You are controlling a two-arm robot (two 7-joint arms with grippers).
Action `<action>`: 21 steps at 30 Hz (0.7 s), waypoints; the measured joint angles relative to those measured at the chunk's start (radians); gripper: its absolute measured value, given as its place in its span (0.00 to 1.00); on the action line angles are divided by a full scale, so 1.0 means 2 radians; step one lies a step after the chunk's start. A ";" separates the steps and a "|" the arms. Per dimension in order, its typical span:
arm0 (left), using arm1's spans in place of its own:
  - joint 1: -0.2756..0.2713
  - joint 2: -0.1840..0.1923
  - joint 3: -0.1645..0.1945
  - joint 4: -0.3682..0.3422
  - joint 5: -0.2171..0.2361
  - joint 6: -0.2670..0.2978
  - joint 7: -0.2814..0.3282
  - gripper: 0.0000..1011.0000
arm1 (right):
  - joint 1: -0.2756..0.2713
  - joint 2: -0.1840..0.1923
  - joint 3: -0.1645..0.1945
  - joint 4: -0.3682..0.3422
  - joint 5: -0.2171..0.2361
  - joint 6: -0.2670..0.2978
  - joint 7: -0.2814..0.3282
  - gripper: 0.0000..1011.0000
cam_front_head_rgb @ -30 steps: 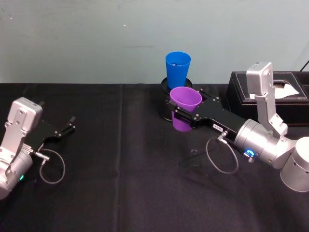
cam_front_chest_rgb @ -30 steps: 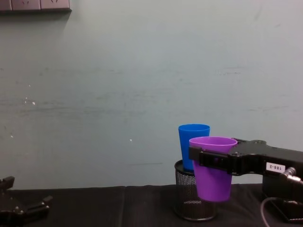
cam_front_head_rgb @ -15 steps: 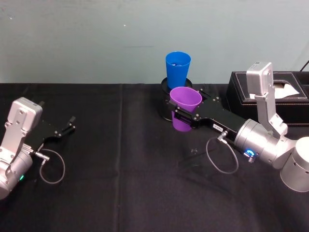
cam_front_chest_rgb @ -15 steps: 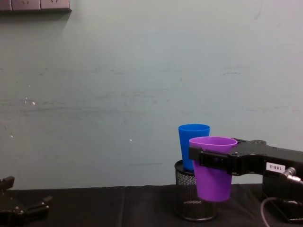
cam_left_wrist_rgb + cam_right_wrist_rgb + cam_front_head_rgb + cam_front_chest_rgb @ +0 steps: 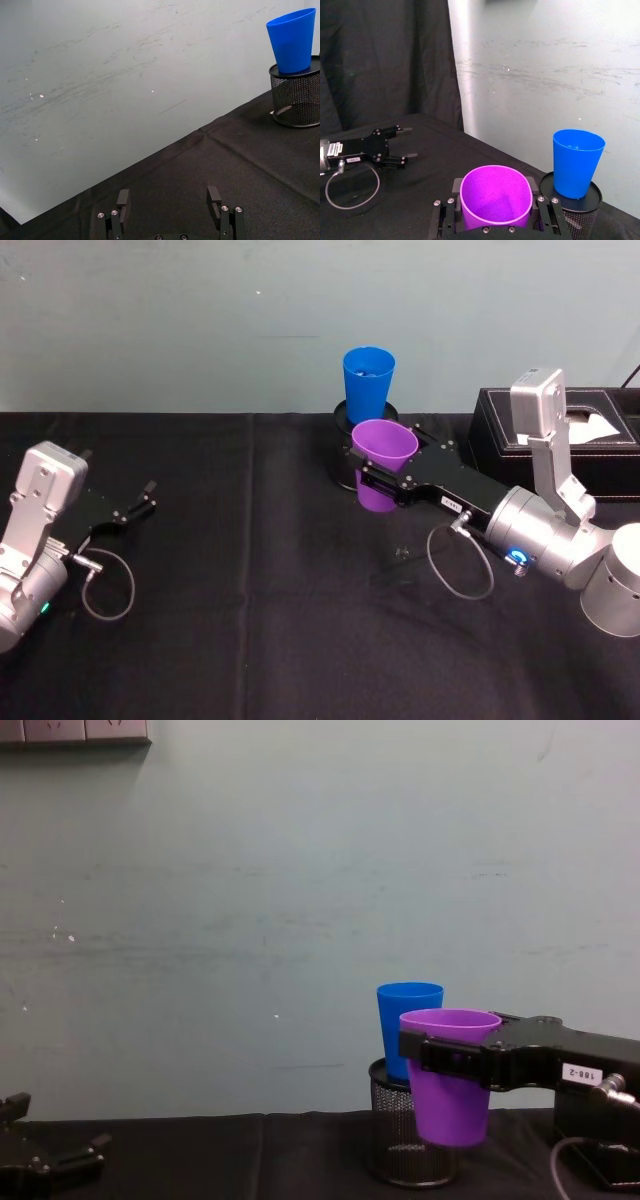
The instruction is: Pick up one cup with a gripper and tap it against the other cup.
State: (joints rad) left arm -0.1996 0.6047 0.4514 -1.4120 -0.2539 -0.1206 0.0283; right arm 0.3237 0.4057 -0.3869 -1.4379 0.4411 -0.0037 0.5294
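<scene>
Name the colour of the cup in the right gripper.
The cup is plain purple, clearest in the right wrist view.

I take this for a lab test bench: black cloth (image 5: 250, 620) across the lower frame, bare pale wall (image 5: 300, 870) behind, wall plates (image 5: 75, 730) upper left, tissue box (image 5: 500, 430) at right.

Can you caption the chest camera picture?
Right end effector holds the purple cup near the blue cup atop the mesh holder.

Right tool (image 5: 384, 483) stayed raised, clamped on the cup (image 5: 383, 445); left tool (image 5: 142, 498) sat parked, fingers apart.
</scene>
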 joint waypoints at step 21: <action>0.000 0.000 0.000 0.000 0.000 0.000 0.000 0.99 | 0.077 -0.026 -0.020 0.095 0.012 0.002 0.007 0.73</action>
State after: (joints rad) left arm -0.1995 0.6047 0.4514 -1.4120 -0.2539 -0.1205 0.0283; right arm 0.4784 0.3541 -0.4268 -1.2480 0.4643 0.0011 0.5443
